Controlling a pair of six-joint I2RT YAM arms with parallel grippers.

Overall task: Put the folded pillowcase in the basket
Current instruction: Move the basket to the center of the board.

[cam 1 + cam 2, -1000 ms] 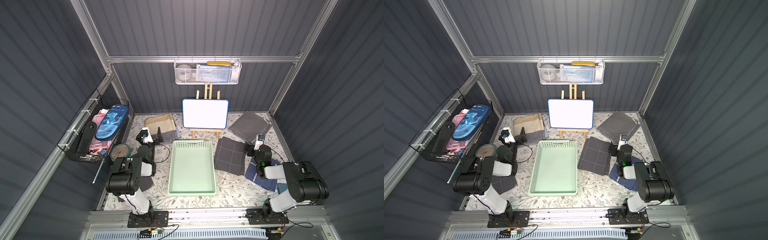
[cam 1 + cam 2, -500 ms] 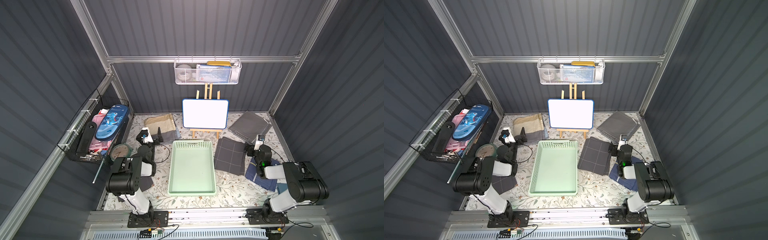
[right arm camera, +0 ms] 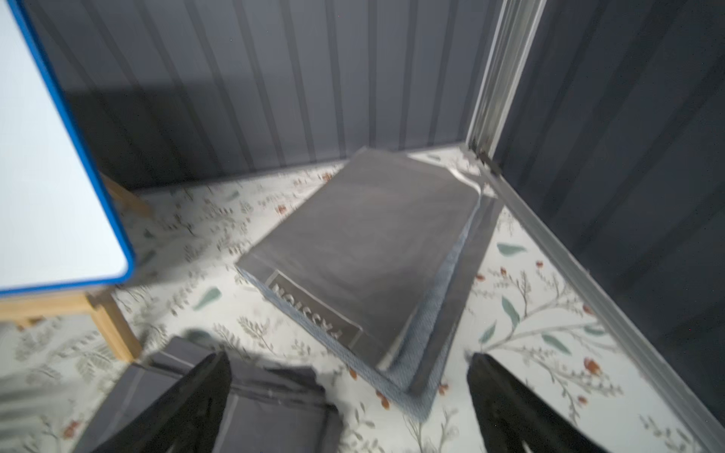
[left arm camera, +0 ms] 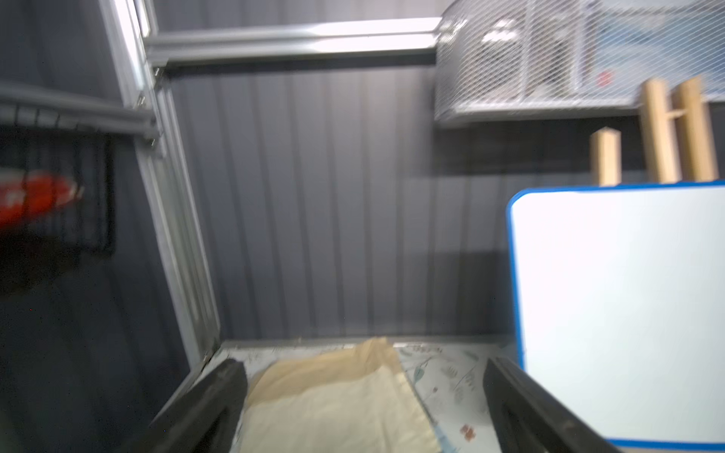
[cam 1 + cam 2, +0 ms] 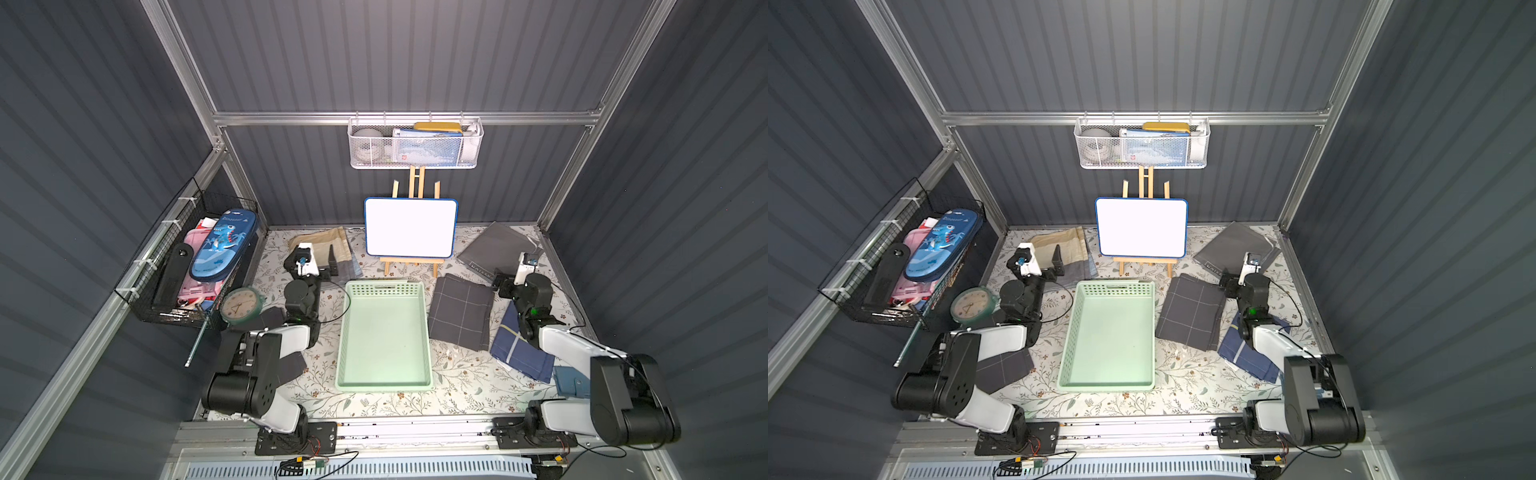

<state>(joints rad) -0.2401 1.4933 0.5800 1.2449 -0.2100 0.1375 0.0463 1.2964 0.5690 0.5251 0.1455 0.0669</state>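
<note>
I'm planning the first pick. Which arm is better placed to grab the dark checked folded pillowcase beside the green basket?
Likely right. The checked pillowcase lies on the right arm's side of the basket, by the open right gripper; the left gripper is across the basket over a tan cloth.
</note>
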